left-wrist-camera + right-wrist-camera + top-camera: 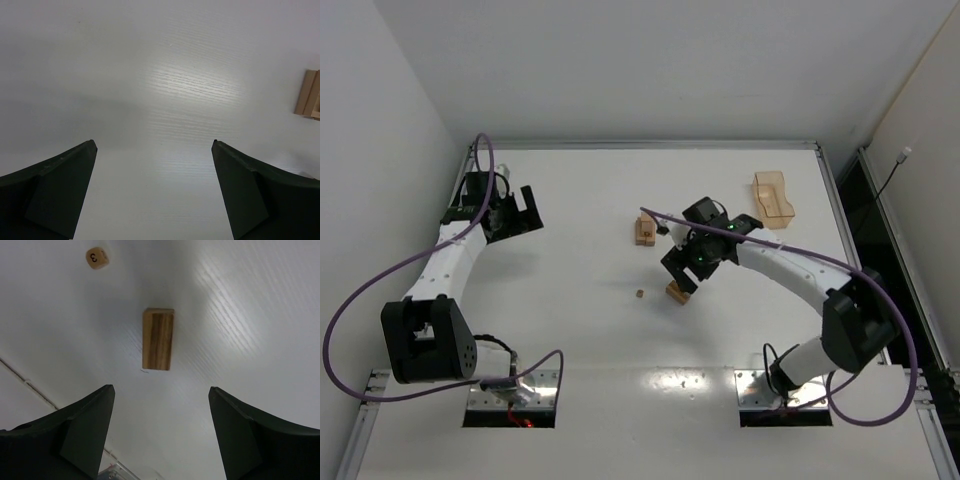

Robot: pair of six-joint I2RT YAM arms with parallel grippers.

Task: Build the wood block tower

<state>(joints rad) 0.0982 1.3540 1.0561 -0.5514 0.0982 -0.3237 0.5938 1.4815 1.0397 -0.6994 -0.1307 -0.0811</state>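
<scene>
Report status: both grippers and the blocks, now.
Left gripper open, empty. Right gripper open above loose plank. Block stack stands apart. Small cube off to the side, nothing blocking the plank.

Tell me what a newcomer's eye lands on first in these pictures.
The right tool hangs open, aimed at a lone wooden plank near the middle of the table, with a tiny cube marked 3 lying apart from it. Just beyond sits a cluster of wooden blocks, and a translucent amber box lies toward the far right. The left tool hangs open at far left.
</scene>
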